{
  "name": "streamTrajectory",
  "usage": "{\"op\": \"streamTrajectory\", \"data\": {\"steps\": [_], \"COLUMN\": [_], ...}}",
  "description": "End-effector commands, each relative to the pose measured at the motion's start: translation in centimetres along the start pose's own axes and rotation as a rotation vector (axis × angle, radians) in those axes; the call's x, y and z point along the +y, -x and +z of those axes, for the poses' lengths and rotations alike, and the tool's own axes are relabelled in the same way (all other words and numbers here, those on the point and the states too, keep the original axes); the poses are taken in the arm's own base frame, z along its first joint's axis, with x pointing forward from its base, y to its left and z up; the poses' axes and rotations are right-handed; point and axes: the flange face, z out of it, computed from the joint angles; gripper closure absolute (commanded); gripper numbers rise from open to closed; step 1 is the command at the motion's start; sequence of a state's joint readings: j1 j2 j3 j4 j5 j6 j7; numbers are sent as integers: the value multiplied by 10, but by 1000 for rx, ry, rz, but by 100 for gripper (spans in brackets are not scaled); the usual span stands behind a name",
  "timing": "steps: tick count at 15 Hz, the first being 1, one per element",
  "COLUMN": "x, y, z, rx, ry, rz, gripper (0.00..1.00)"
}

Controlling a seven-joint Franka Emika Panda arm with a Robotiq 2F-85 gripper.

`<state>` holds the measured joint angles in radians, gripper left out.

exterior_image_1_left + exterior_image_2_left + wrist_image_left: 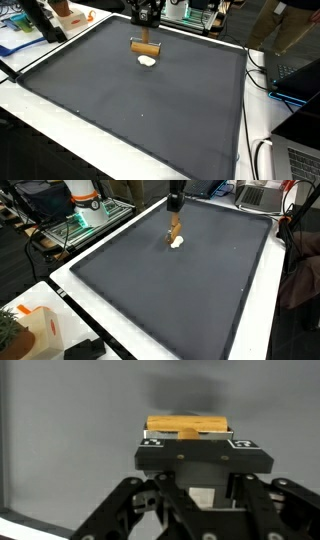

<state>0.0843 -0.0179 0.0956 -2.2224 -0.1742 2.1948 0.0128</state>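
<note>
My gripper [147,24] hangs over the far end of a dark grey mat [140,110], shut on a wooden piece [146,45] whose short crossbar lies level below the fingers. In an exterior view the same wooden piece [174,227] hangs under the gripper [175,208]. A small white lump [147,60] lies on the mat right under the bar; I cannot tell whether they touch. The white lump [178,242] shows from the side too. In the wrist view the wooden piece [187,428] juts out past the black gripper body, which hides the fingertips.
The mat [170,290] covers a white table [40,120]. An orange-and-white box [40,328] stands at one corner, cables [262,75] and a laptop [300,160] along one side. The robot's base [85,198] and shelving stand beyond the far edge.
</note>
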Motion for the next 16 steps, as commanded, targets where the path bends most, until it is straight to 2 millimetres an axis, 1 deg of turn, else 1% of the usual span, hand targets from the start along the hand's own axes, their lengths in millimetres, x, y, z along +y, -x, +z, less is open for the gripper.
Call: {"op": "streamTrajectory", "data": {"steps": [1, 4, 6, 8, 16], "x": [5, 5, 7, 10, 17], "y": [-8, -13, -17, -18, -30], "z": [15, 27, 28, 34, 51], "rx": [-12, 0, -1, -28, -19], "ry": [-26, -66, -78, -86, -111], "rz": [30, 60, 77, 96, 183], "gripper": [77, 77, 77, 77, 77]}}
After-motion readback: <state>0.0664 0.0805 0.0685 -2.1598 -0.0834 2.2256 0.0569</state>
